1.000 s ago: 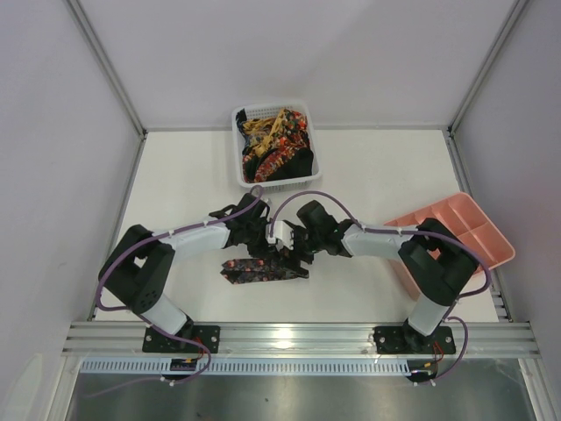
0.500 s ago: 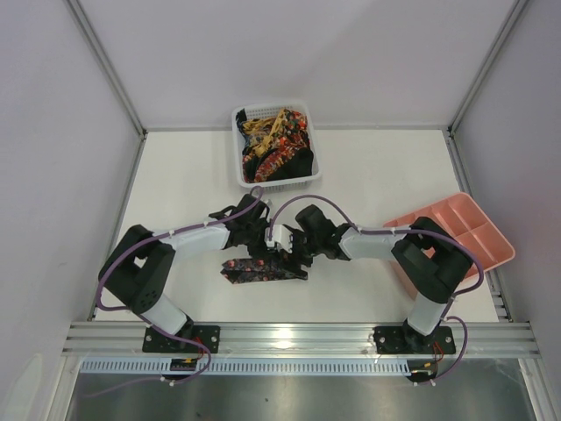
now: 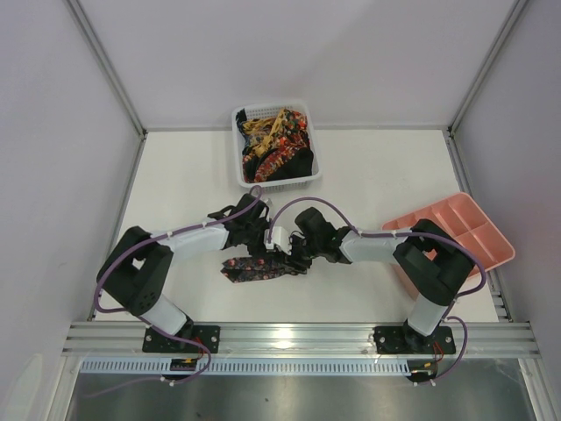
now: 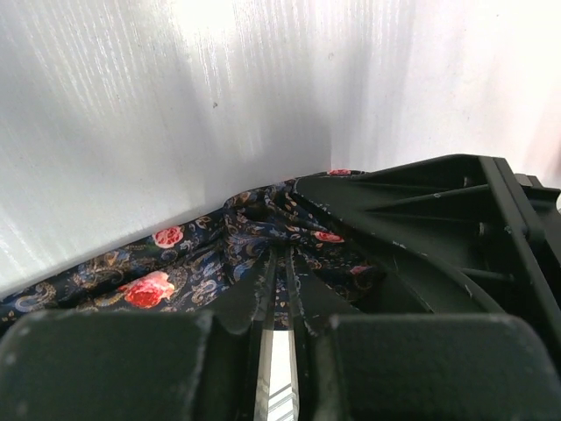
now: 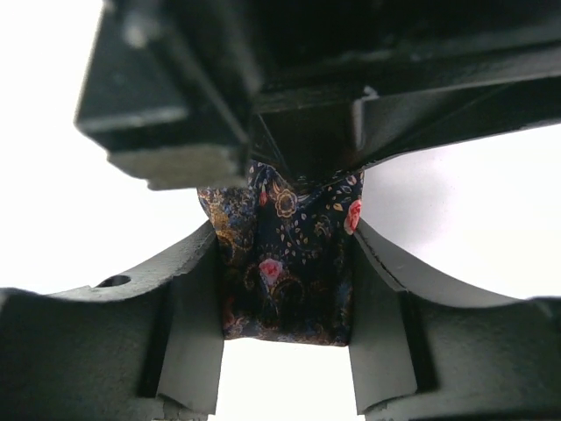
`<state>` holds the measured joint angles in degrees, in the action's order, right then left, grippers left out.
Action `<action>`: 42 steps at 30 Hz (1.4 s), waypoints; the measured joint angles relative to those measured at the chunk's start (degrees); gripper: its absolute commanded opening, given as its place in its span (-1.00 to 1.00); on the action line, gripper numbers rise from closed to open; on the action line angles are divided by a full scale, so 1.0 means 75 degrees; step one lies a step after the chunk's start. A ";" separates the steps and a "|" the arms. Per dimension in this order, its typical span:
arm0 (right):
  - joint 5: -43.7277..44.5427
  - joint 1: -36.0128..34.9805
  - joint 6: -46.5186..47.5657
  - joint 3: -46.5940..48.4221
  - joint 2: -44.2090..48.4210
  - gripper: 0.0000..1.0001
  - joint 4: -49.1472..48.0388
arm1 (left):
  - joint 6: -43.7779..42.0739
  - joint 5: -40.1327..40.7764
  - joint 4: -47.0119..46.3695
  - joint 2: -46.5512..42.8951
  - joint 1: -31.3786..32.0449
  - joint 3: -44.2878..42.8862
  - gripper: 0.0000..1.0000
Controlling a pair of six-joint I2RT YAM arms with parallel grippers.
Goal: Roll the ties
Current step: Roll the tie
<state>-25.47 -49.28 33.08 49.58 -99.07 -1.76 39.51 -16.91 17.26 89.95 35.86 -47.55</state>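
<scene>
One tie (image 3: 256,268), dark with red and gold flowers, lies on the table in front of both arms, bunched at its right end. My left gripper (image 3: 267,247) comes in from the left. In the left wrist view its jaws stand almost together, with a fold of the tie (image 4: 188,263) pinched at the left gripper's (image 4: 280,260) tips. My right gripper (image 3: 290,255) meets it from the right. The right gripper's (image 5: 285,235) pads press both sides of the folded tie (image 5: 289,263). More ties (image 3: 273,140) lie heaped in the basket.
A white mesh basket (image 3: 244,178) stands at the back middle of the table. A pink compartment tray (image 3: 465,230) sits at the right edge, beside the right arm. The two gripper bodies nearly touch; the right one's black housing (image 4: 438,228) fills the left wrist view's right side.
The right gripper has slid a little left and its jaws have closed in from wide open onto the tie's fold. The left jaws have stayed closed.
</scene>
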 measured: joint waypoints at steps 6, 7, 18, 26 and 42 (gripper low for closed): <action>0.0032 -0.0003 -0.0032 -0.0012 0.0017 -0.22 -0.0015 | 0.0006 -0.0003 -0.0044 -0.0064 -0.0006 0.0073 -0.70; 0.0032 -0.0009 -0.0044 -0.0012 0.0017 -0.12 -0.0017 | 0.0006 -0.0006 -0.0052 -0.0079 -0.0006 0.0093 -0.70; 0.0000 -0.0015 -0.0283 -0.0012 0.0023 0.38 -0.0003 | 0.0006 -0.0009 -0.0058 -0.0111 -0.0032 0.0125 -0.70; -0.0067 -0.0006 -0.0542 -0.0012 0.0023 -0.40 -0.0035 | 0.0003 -0.0020 -0.0055 -0.0178 -0.0035 0.0178 -0.64; -0.0134 -0.0006 -0.0787 -0.0119 0.0114 0.28 -0.0114 | 0.0006 -0.0017 -0.0055 -0.0259 -0.0047 0.0256 -0.58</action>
<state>-26.48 -49.32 27.18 48.69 -98.21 -2.61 39.55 -17.04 16.84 88.01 35.51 -45.63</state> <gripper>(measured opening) 0.625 0.205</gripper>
